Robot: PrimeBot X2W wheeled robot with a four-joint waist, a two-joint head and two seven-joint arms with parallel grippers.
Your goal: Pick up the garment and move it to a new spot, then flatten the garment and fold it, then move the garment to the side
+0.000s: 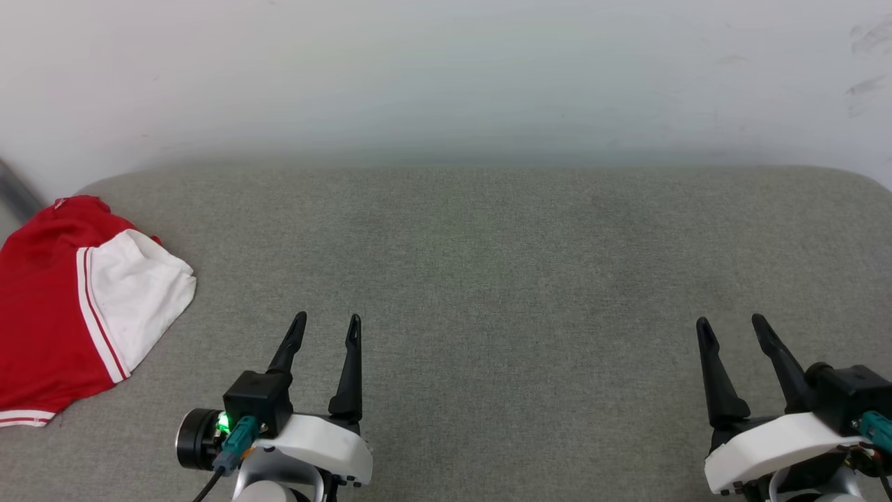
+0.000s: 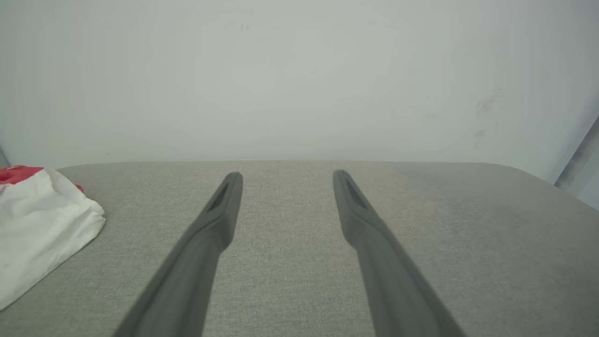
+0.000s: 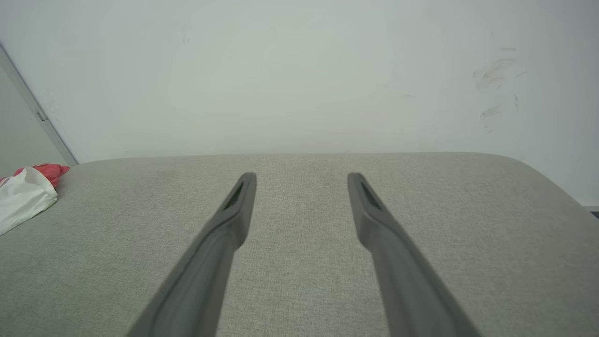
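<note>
The red jersey T-shirt lies bunched at the left edge of the grey tabletop. The left end effector and right end effector gape empty; pickup looks not yet begun, calling for a leftward reach.

Grey woven-fabric surface with rounded far corners, set against a plain white wall. Dark scuff marks on the wall at upper right. Grey slanting strip at the wall's left edge, beyond the surface's corner.

Both the left pincer and right pincer have long black tapered fingers, white shells, teal cable plugs.
</note>
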